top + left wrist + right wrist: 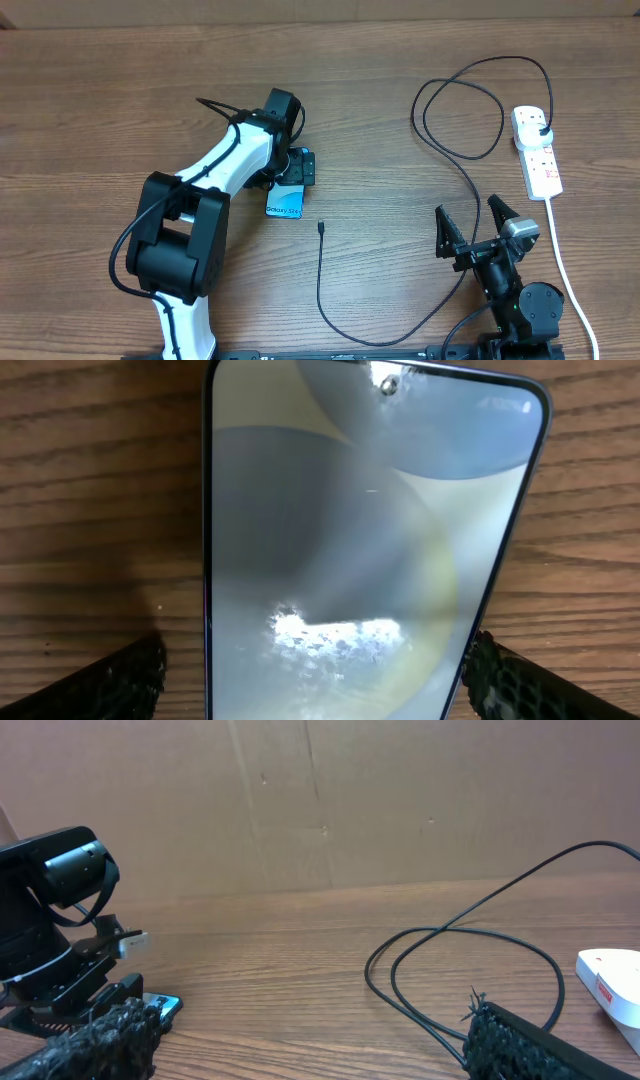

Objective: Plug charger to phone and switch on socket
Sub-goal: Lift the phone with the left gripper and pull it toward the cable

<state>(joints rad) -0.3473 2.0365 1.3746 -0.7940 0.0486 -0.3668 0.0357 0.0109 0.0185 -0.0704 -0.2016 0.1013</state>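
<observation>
The left tool (298, 167) hangs released, jaws either side of the slim, blue-screened rectangular phone (370, 540); the right tool (468, 212) stands released too.

Tabletop (100, 100): brown, streaked wood grain. Phone (286, 203) under left claw (297, 170): blue screen, dark lettering; seen close up, pale grey-blue and cream curves, dark edge. Charger (320, 280) beside right claw (474, 222): black. Socket (537, 150) beyond it: white, red markings. Both claws black.

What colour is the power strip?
The strip is white with red marks. The overhead view shows it best.
</observation>
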